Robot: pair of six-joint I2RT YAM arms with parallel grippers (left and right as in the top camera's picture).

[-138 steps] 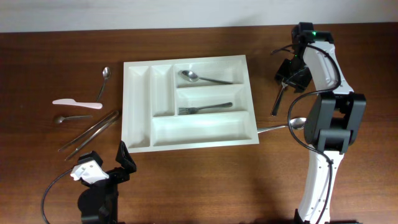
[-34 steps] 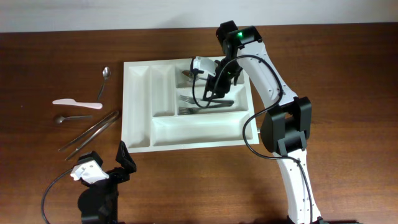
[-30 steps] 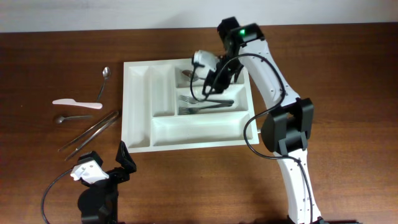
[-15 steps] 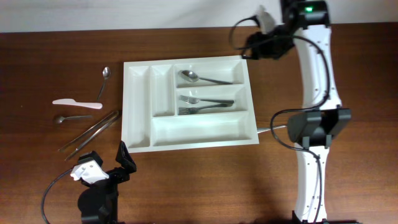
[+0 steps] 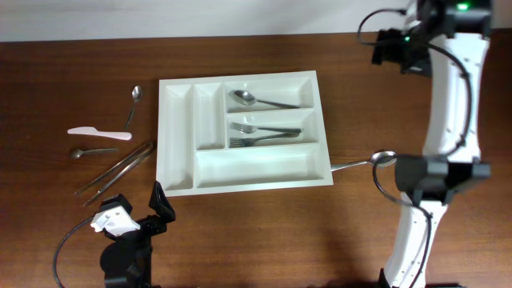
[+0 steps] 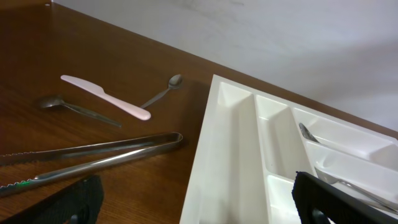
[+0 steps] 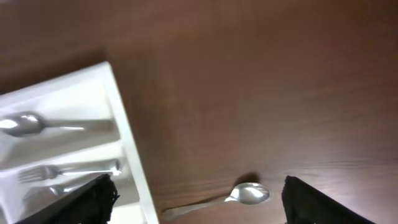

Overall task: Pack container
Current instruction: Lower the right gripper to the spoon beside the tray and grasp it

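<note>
**Cutlery tray mid-table, both grippers spread and empty**

The white cutlery tray point(image 5: 256, 166) lies mid-table point(image 5: 72, 232). It holds a spoon point(image 5: 260, 100) in its far right compartment and two forks point(image 5: 264, 134) in the next one nearer. The right gripper point(image 5: 384, 48) hovers beyond the tray's far right corner, fingers apart. The left gripper point(image 5: 160, 206) rests by the near left corner, fingers wide.

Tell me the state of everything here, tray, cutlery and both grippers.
container: flat on table, three compartments empty
spoon in container: lying in top wide compartment
forks: two, together in middle wide compartment
right-side spoon: on table, unpacked
tongs: on table, unpacked
white knife: on table, unpacked
left-side spoons: two, on table, unpacked
left gripper: open, empty
right gripper: open, empty
</note>
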